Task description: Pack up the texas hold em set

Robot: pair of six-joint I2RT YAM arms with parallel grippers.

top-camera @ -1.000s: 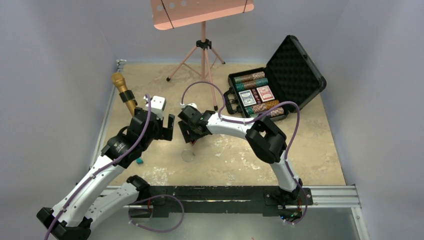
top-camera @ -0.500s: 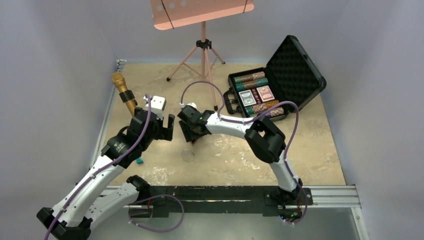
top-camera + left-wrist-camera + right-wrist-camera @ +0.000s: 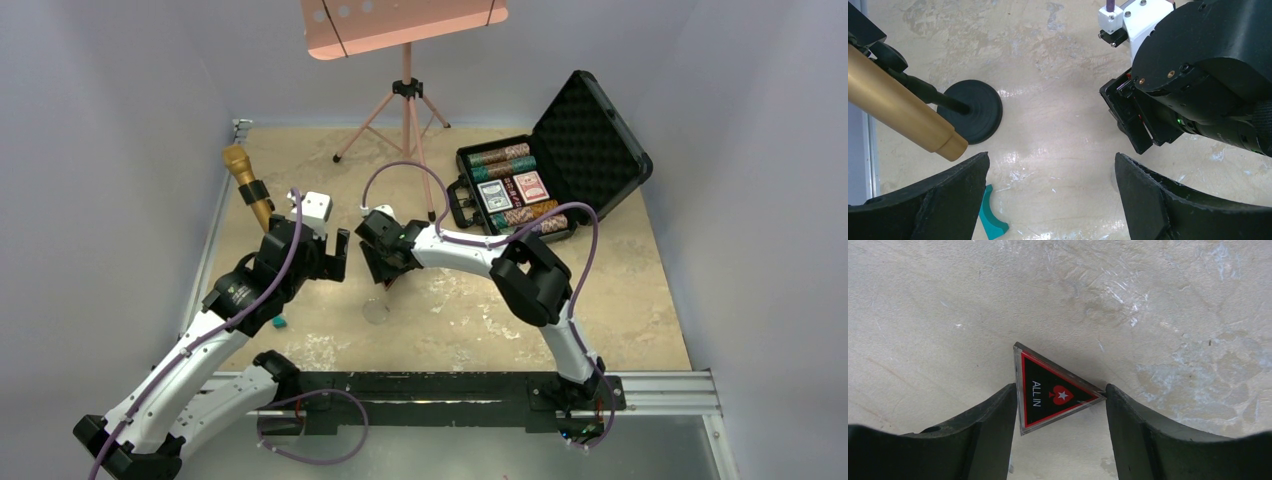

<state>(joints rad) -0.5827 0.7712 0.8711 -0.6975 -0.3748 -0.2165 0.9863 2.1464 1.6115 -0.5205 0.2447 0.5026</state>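
The black case (image 3: 590,130) lies open at the back right, with striped chips (image 3: 500,156) and red and blue card decks (image 3: 513,190) in its tray. My right gripper (image 3: 1060,390) is shut on the triangular red-black "ALL IN" button (image 3: 1050,392), one finger on its left edge and the other on its right tip. It holds the button just above the table. In the top view this gripper (image 3: 385,275) is mid-table, left of the case. My left gripper (image 3: 1051,157) is open and empty, facing the right gripper (image 3: 1168,100).
A gold microphone (image 3: 245,180) on a black round base (image 3: 973,110) stands at the left. A small teal piece (image 3: 990,220) lies by my left finger. A pink music stand (image 3: 405,20) on tripod legs (image 3: 405,120) is at the back. A clear disc (image 3: 376,311) lies mid-table.
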